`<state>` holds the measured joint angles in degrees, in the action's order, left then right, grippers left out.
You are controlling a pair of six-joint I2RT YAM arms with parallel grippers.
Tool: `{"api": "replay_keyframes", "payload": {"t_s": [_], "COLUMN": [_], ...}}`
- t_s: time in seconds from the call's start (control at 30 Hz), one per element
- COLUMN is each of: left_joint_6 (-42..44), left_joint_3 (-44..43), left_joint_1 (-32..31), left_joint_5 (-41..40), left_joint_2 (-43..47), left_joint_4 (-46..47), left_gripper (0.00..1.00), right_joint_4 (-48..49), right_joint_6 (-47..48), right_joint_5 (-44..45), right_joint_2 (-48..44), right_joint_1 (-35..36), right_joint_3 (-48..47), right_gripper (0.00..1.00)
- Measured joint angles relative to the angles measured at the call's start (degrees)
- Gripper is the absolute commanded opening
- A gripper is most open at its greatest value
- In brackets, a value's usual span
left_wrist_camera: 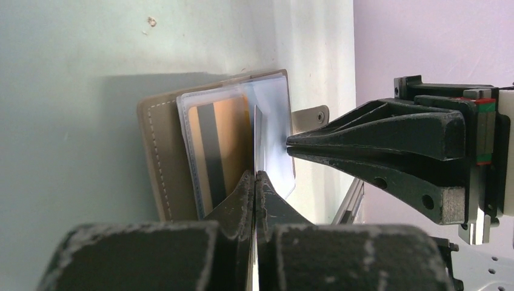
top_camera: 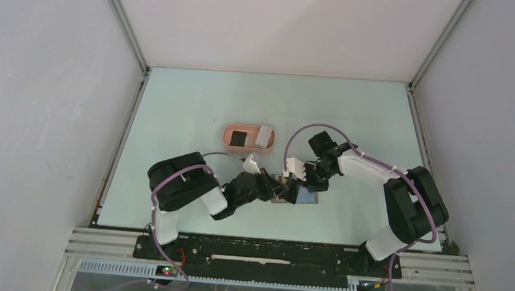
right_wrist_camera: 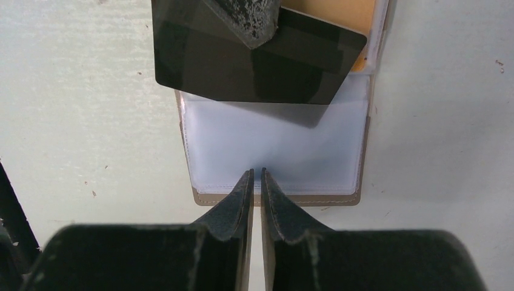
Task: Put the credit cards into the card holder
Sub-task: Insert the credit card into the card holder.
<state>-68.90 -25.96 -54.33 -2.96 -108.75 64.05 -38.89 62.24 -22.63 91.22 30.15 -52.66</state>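
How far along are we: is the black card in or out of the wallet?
Out: left gripper holds the black card above the wallet's clear sleeve, shadowing it.

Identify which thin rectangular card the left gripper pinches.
The glossy black card, in the left gripper; the yellow-orange striped card sits in a clear sleeve.

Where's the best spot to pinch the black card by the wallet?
Pinch the black card across its flat faces near the end away from the clear sleeve, coming from that side: it is thin, and that end lies outside the sleeve.
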Motion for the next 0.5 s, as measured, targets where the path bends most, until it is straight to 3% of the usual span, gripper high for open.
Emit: {"api": "replay_keyframes", "payload": {"t_s": [0.5], "left_joint_6": [-3.4], "left_joint_3": [1.3], "left_joint_1": [-2.4], "left_joint_5": [-6.2], "left_joint_2": [-4.4], "left_joint_4": [8.3], "left_gripper": [0.0], "right_joint_4": [0.0], "right_joint_6": [-0.7], "right_joint_5": [-0.4], "right_joint_2": [0.0], "right_joint_1": [0.0], "right_joint_3": [0.0], "right_gripper": [0.17]}}
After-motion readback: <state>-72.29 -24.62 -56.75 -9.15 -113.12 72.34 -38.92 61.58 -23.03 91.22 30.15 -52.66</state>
